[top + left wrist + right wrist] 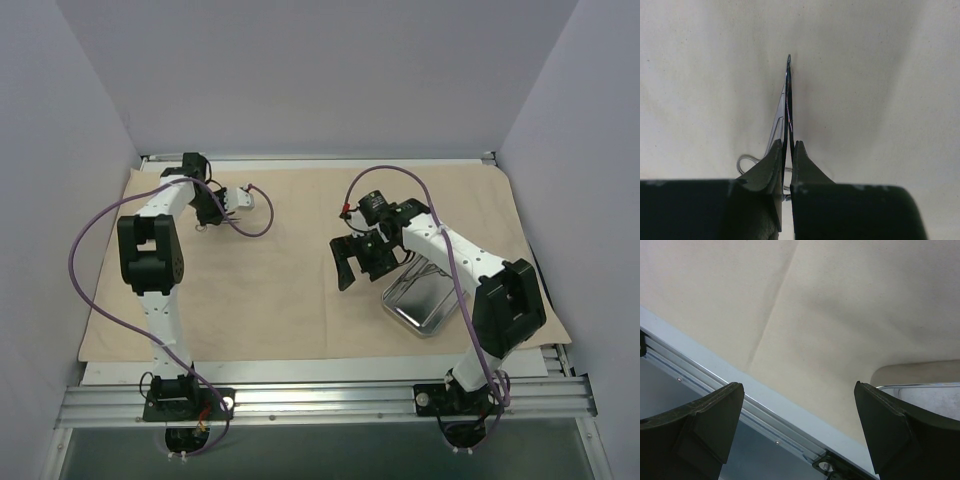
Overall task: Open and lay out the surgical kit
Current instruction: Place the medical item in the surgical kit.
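A white counter (330, 372) with a metal rail (330, 402) along its near edge sits inside pale grey walls (320, 70) on three sides. One tan cloth (290, 270) is spread flat over most of it, its long axis running left to right, with faint fold creases. One shiny steel tray (398, 313) rests on the right part of the cloth, set at an angle to the counter's edges, just beside the right arm. Thin metal instruments (410, 285) lie inside it; how many, I cannot tell. One more scissor-like instrument (788, 95) is at the far left of the cloth, pinched in the left gripper (788, 152), whose fingers are closed tight on its shank. Its long axis runs straight out from the gripper, tip pointing away, and a finger loop (746, 162) shows at the left behind the fingers, low over the cloth. The right gripper (797, 390) is spread wide with nothing between its fingers, hanging above the cloth left of the tray, a corner of which shows in the right wrist view.
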You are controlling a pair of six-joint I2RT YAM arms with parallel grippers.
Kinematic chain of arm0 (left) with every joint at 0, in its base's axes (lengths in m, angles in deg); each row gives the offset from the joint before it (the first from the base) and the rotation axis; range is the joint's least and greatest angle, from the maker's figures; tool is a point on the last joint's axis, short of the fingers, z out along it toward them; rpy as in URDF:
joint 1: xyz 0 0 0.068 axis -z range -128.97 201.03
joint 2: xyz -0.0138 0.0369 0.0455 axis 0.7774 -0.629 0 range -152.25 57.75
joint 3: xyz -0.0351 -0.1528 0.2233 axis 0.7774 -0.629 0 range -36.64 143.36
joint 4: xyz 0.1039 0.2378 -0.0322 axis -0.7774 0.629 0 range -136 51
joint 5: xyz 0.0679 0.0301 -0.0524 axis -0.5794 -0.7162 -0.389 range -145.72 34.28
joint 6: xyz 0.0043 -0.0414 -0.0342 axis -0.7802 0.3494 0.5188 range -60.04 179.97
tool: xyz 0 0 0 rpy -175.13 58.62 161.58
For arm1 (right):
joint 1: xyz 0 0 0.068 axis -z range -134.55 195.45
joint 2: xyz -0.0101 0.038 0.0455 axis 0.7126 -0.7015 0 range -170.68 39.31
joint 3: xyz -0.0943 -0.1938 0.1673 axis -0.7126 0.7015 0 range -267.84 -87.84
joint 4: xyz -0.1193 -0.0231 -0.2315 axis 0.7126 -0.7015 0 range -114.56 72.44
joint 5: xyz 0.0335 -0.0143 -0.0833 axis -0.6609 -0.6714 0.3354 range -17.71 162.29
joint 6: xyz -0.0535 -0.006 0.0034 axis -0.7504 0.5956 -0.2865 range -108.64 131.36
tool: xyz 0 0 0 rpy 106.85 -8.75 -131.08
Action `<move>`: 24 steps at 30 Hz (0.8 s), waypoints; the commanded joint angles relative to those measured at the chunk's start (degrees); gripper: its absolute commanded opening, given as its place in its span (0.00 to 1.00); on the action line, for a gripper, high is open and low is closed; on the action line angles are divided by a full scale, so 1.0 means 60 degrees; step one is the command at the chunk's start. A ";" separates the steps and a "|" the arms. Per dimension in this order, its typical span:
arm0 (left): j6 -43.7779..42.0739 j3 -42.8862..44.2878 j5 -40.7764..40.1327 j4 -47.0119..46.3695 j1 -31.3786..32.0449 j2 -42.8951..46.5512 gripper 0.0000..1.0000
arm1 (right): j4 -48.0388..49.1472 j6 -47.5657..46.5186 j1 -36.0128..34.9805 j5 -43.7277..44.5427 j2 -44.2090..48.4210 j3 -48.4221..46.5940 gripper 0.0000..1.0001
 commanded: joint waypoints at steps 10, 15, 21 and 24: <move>-0.0239 -0.0046 -0.0191 -0.0498 -0.0395 -0.0132 0.02 | -0.0263 -0.0086 0.0124 -0.0184 -0.0283 -0.0456 1.00; -0.0253 0.0056 -0.0162 -0.0514 -0.0441 -0.0190 0.02 | -0.0249 -0.0086 0.0124 -0.0242 -0.0356 -0.0485 1.00; -0.0356 -0.0177 0.0014 -0.0601 -0.0514 -0.0059 0.02 | -0.0278 -0.0071 0.0139 -0.0242 -0.0342 -0.0514 1.00; -0.0342 -0.0178 0.0043 -0.0587 -0.0485 -0.0073 0.02 | -0.0249 -0.0057 0.0139 -0.0257 -0.0371 -0.0485 1.00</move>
